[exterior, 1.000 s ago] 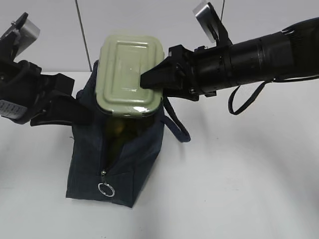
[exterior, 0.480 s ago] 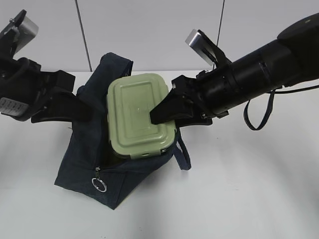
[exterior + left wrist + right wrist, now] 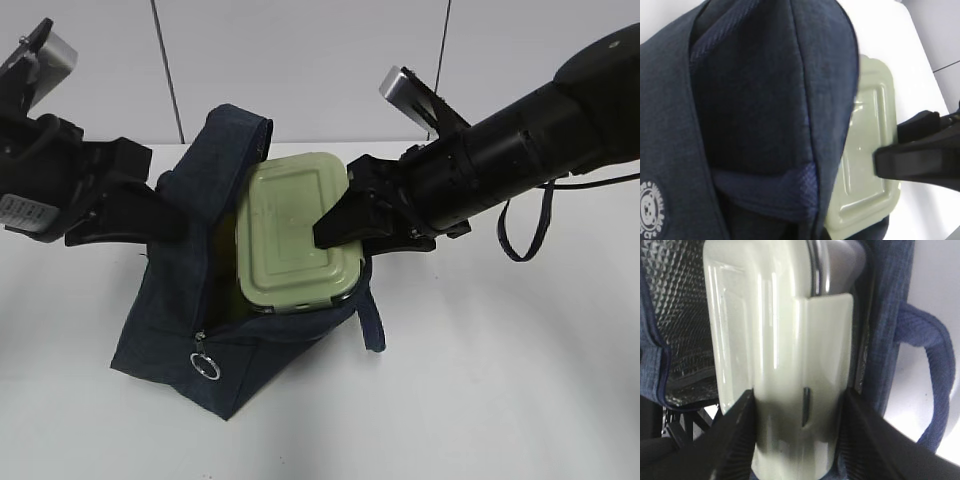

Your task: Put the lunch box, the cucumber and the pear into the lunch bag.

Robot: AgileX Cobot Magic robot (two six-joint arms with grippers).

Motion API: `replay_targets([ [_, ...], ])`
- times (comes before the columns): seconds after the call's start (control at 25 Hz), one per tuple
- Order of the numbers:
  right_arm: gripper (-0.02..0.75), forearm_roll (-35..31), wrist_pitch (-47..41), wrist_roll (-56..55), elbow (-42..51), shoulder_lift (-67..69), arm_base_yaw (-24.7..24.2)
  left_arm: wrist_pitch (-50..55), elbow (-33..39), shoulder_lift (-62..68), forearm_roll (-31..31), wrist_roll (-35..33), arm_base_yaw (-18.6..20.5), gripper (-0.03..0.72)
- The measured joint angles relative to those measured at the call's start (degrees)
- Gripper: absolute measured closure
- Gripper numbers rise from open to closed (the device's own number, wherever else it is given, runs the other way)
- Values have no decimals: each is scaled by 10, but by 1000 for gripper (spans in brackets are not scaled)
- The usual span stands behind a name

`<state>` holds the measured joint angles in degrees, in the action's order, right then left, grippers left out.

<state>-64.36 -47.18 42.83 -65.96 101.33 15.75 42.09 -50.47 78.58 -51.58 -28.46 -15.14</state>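
The lunch box (image 3: 295, 235), clear with a sage-green lid, hangs tilted with its lower end inside the open mouth of the navy lunch bag (image 3: 170, 320). My right gripper (image 3: 330, 240) is shut on the box's right end; in the right wrist view both fingers press its sides (image 3: 797, 405). My left gripper (image 3: 165, 225) is shut on the bag's left wall and holds the mouth apart. In the left wrist view the bag fabric (image 3: 750, 100) fills the frame, with the box lid (image 3: 867, 150) beyond it. The cucumber and the pear are hidden.
The bag stands on a white table (image 3: 480, 380) before a pale wall. Its zipper ring pull (image 3: 207, 368) hangs at the front and its loop handle (image 3: 372, 320) trails to the right. Silver quilted lining (image 3: 675, 305) shows inside.
My right gripper has brought the lunch box down from above the bag into its mouth. The bag's mouth is wider and its back flap stands up. The left arm stayed put.
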Motion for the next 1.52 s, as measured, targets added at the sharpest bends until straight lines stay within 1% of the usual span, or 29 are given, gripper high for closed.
replay_targets([
  [0.24, 376, -6, 10, -2, -7, 13, 3, 4, 0, 0, -14, -1, 0, 686],
  [0.48, 376, -6, 14, -10, -52, 39, 35, 11, 0, 0, -15, -2, 0, 686],
  [0.64, 375, -4, 12, -21, -77, 52, 41, 14, 0, 0, -15, -2, 0, 686],
  [0.72, 360, 4, 10, -24, -82, 54, 41, 15, 0, 0, -15, -2, 0, 686],
  [0.92, 267, 4, -18, -33, -93, 58, 41, 18, 0, 0, -15, -2, 0, 686],
  [1.2, 244, 6, -47, -37, -116, 58, 41, 22, 0, 1, -15, -2, 0, 686],
  [1.36, 243, 56, -49, -55, -155, 50, 41, 22, 0, 1, -15, -2, 0, 686],
  [1.48, 243, 131, -54, -107, -189, 37, 41, 22, 0, 1, -15, -2, 0, 686],
  [1.52, 243, 168, -57, -134, -200, 32, 41, 22, 0, 1, -15, -2, 0, 686],
])
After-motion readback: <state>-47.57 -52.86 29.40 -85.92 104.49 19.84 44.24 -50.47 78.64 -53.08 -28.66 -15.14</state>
